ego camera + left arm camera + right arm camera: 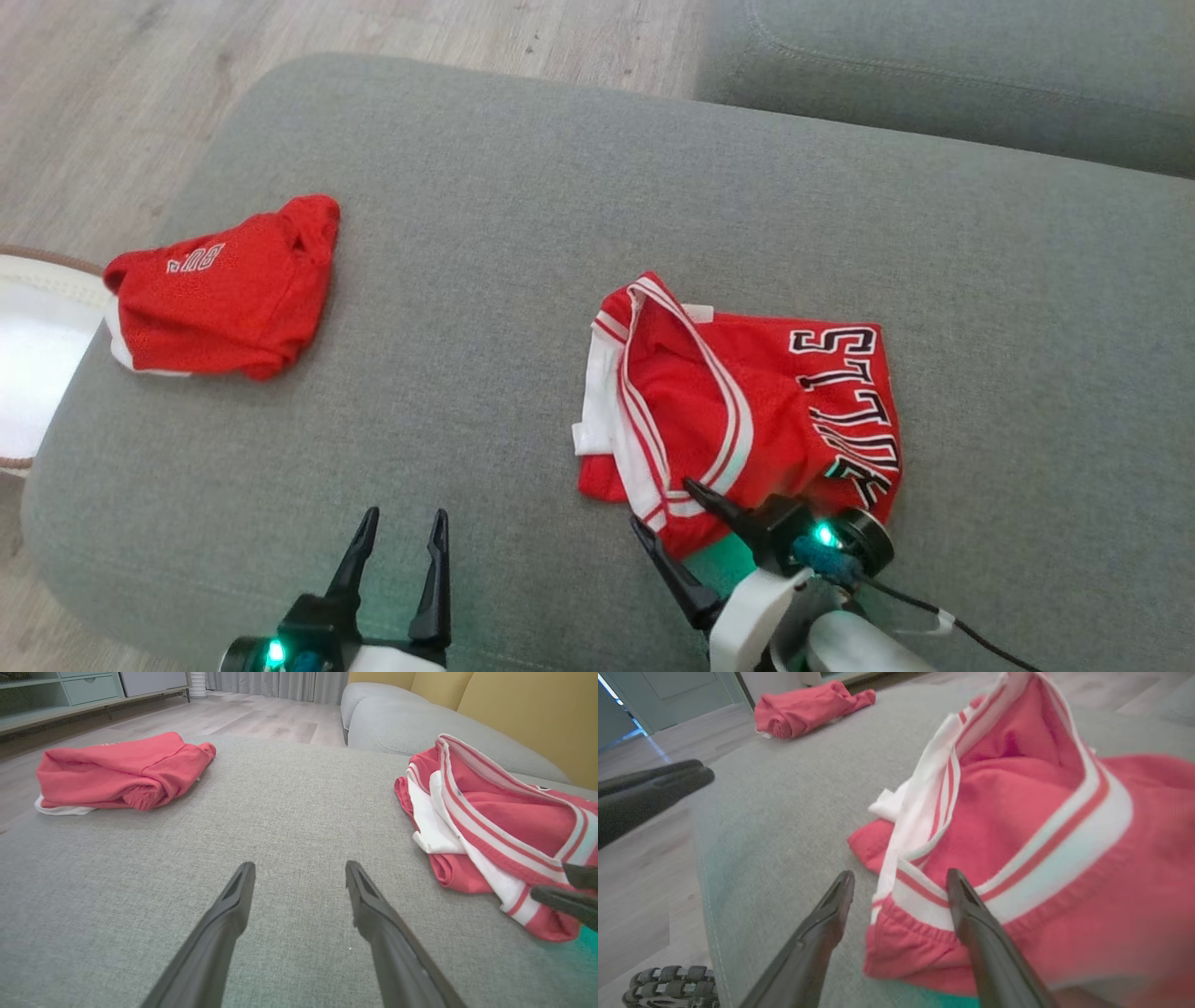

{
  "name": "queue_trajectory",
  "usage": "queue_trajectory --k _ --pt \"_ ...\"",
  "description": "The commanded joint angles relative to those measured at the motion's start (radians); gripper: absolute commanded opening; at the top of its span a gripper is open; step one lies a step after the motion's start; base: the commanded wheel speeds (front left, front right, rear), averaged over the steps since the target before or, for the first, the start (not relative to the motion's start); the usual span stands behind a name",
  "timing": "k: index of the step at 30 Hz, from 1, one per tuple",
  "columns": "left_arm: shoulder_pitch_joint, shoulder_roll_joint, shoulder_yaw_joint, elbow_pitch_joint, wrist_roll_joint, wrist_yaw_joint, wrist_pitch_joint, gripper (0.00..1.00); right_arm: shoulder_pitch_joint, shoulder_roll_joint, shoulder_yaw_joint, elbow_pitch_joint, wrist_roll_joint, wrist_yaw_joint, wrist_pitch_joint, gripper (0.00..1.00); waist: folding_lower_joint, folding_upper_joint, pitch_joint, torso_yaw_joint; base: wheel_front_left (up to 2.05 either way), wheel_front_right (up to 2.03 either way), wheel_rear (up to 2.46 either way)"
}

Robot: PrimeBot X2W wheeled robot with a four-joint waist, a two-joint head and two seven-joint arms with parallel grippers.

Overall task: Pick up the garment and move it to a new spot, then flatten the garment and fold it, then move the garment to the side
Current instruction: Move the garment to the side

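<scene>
Right gripper (900,877): jaws wide apart, clamped on nothing; one finger lies over the striped hem of the red jersey (1017,812), the other over bare grey cushion (775,826), so the nearest corner of cloth sits between the jaws; probably lined up for a pinch on that edge, pick-up not yet made; whether it touches the cloth cannot be told.
Left gripper (300,868): jaws equally spread, nothing but cushion between them; jersey well off to the outer side of its right finger; probably parked clear to leave room.
Jersey: roughly folded into a compact rectangle, striped trim gaping upward.
Folded red garment (224,289): beyond and left of the left jaws, near the cushion's edge; seemingly a finished piece set aside.
Views compared: head view supplies the black lettering (854,411) on the jersey's far side and the spacing of both grippers; left wrist view supplies a yellow backrest (528,714) beyond the jersey; right wrist view supplies a tyre (668,984) on the floor below the cushion edge.
</scene>
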Motion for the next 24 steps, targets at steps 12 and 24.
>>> queue_trajectory --k 12,24 --pt "-0.066 0.001 0.017 -0.036 -0.014 0.000 -0.010 1.00 -0.049 0.003 0.020 0.022 0.041 0.003 -0.022 0.00 -0.0001 0.0000 0.024 -0.002 0.00 0.00 0.00" --pt "-0.089 0.001 -0.018 -0.027 0.005 -0.017 -0.010 1.00 -0.193 0.003 0.175 -0.099 0.201 0.003 -0.039 0.00 -0.0001 0.0000 0.022 0.072 0.00 0.00 0.00"
